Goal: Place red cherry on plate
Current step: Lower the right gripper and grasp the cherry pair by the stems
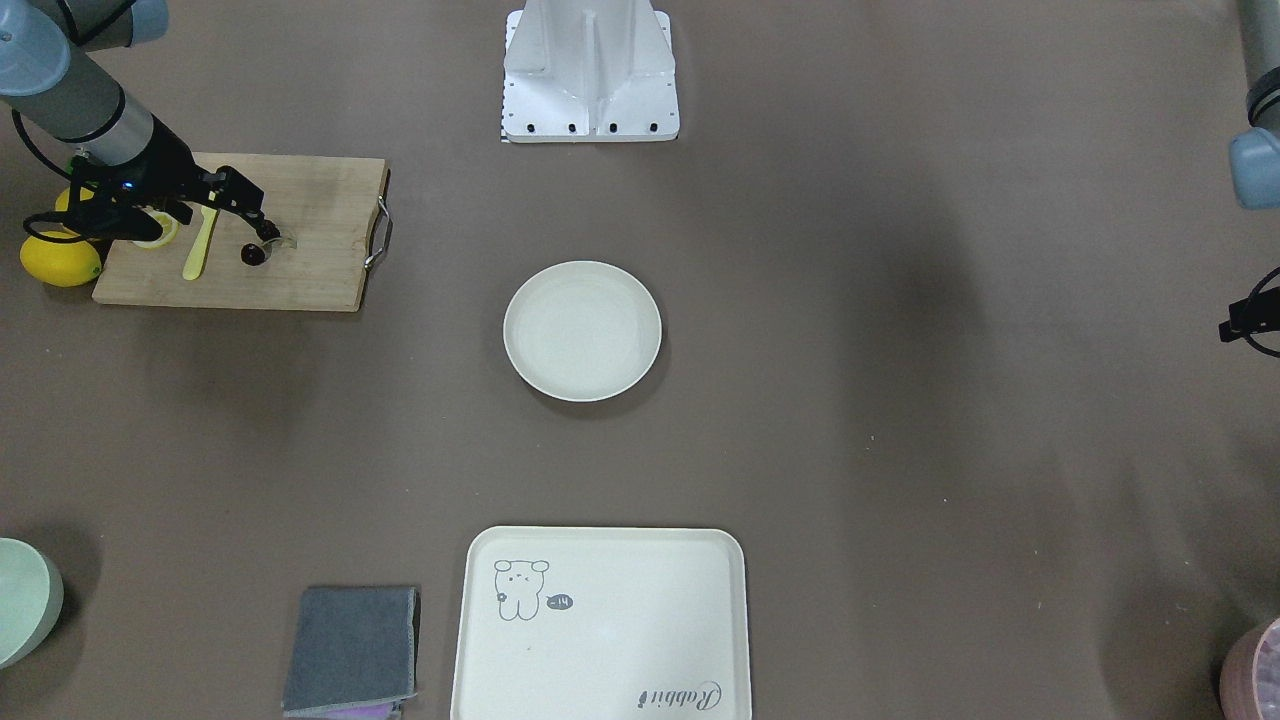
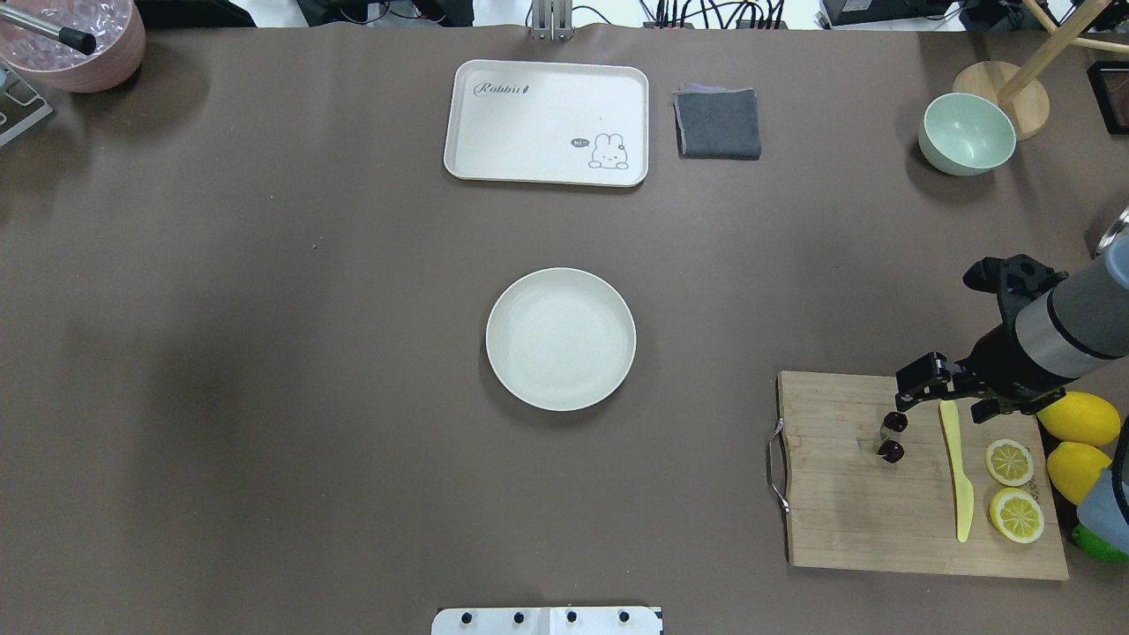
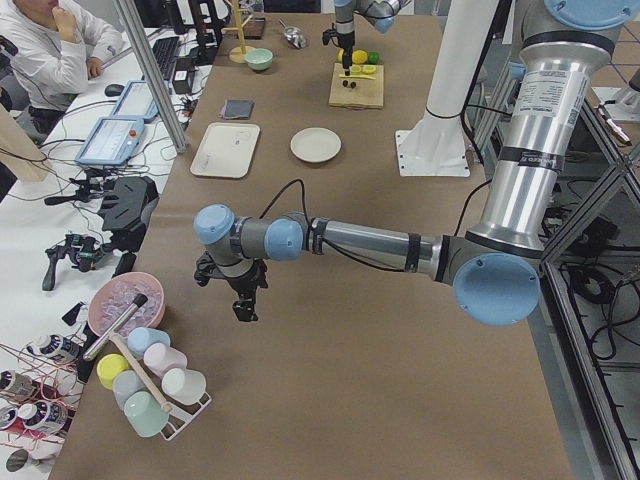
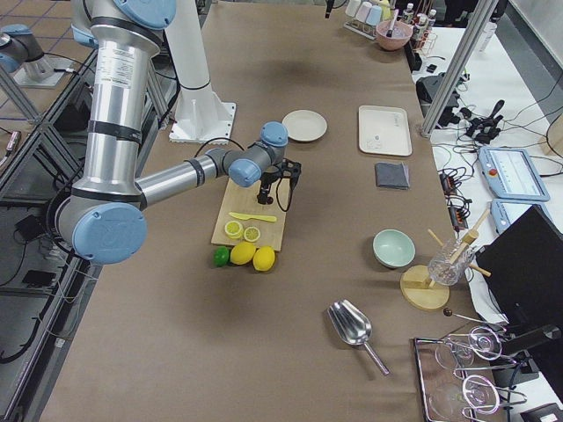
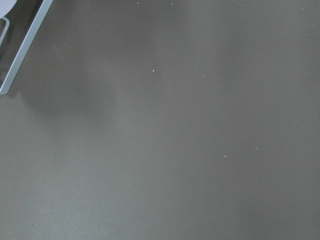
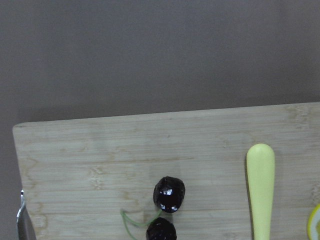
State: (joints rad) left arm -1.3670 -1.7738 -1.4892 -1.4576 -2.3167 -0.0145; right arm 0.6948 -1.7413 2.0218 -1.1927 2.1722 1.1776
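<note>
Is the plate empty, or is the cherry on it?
Empty. The plate is bare; the cherry lies on the cutting board.

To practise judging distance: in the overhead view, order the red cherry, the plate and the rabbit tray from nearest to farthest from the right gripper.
1. red cherry, on the board, right beside the right gripper.
2. plate, at table centre.
3. tray, beyond the plate, far side.

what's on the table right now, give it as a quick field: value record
red cherry: lying on the cutting board, a stemmed pair
plate: empty, mid-table, apart from the board
right gripper: above the board, close by the cherry; open
left gripper: over bare table, far from the board; state unclear
also on board: yellow knife, lemon halves
</note>
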